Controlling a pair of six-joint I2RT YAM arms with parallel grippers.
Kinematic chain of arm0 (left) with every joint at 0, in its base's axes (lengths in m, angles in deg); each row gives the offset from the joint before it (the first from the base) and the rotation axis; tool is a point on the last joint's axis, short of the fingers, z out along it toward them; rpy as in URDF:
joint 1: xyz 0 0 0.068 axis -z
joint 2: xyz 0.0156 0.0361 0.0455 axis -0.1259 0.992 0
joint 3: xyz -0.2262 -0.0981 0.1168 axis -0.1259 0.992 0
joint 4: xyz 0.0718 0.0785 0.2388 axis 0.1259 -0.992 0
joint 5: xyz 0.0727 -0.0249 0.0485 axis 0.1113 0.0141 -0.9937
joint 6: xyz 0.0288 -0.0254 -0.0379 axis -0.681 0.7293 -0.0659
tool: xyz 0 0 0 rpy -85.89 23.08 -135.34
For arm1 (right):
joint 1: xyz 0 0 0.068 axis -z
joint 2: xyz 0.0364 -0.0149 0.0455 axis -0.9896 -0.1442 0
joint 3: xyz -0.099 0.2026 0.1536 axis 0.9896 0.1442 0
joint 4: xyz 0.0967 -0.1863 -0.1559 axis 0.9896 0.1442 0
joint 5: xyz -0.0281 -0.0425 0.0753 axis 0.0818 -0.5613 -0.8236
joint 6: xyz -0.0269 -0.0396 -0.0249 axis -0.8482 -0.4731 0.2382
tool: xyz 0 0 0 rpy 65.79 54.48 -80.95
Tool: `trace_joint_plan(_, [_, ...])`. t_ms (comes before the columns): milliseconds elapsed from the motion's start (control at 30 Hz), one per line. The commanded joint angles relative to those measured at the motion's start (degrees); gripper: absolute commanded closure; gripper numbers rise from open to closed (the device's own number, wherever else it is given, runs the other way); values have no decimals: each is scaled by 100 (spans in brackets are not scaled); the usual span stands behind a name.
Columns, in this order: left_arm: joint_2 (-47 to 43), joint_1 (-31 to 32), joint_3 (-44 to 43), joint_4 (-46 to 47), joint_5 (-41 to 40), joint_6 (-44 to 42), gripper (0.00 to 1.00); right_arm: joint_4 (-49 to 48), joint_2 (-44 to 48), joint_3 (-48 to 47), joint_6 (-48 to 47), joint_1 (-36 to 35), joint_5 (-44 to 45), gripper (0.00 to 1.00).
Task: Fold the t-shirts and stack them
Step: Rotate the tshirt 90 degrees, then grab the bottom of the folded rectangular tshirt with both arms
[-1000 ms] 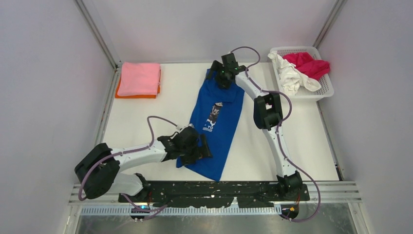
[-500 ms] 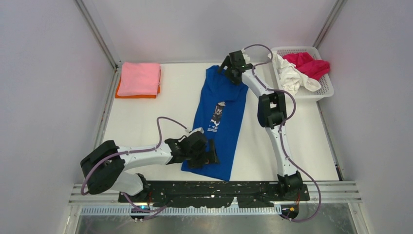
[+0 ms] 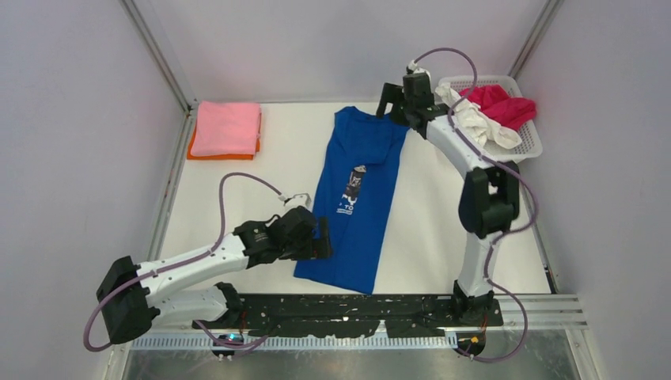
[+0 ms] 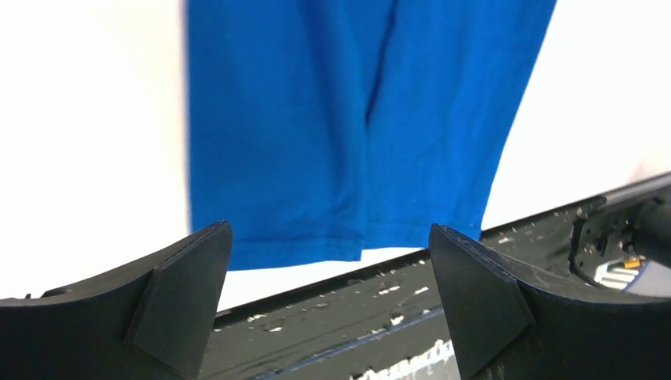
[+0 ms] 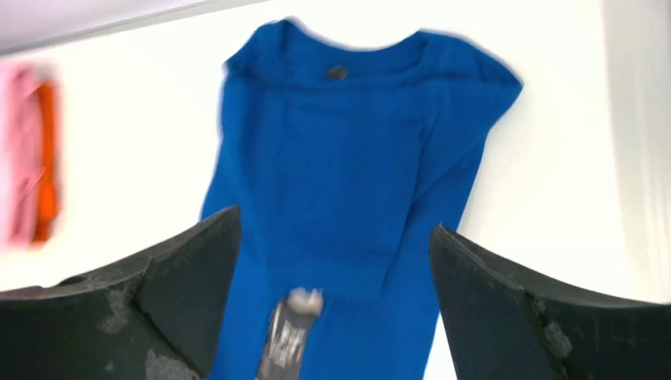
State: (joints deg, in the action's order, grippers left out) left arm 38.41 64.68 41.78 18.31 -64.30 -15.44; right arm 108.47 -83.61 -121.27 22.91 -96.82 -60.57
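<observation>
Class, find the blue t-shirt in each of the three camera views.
Top external: the blue t-shirt lies mid-table, collar far.
Left wrist: the t-shirt fills the upper middle, hem towards the bottom.
Right wrist: the t-shirt sits centre, collar at top.
Shared landmark: the white table around it.

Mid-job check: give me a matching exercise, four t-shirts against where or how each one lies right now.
Things:
1 blue t-shirt
2 pink t-shirt
3 orange t-shirt
4 crimson t-shirt

States:
a in the white basket
b spread flat, graphic up
c folded, on top of another tee
d folded, underneath, only edges showing

Pairs: 1-b; 2-c; 3-d; 4-a
</observation>
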Motion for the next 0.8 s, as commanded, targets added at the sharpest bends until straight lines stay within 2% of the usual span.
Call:
trace_joint_plan(0, [-405,-543,381,-438,-204,-508,0,-853,2134,1931,-728,-334,-137,4])
trace_joint_plan(100, [-522,-819,772,-175,258,-664,3,-794,3409,3674,-649,-749,-160,4])
trace_joint_plan(300, [-140,-867,937,143,609,-873,17,-480,5103,5784,-2,-1930,-99,1])
trace_joint_plan(467, [298,-867,921,227,589,-886,38,45,5822,6480,230,-2944,-146,0])
trace_joint_plan(533, [401,-867,977,207,561,-863,49,326,6092,6599,236,-3175,-246,4])
trace_joint_plan(667, [537,-867,1119,217,627,-835,64,490,6400,6854,369,-3676,-371,9])
trace_joint_plan(767, [559,-866,1256,433,941,-794,82,536,6428,6951,482,-4173,-358,13])
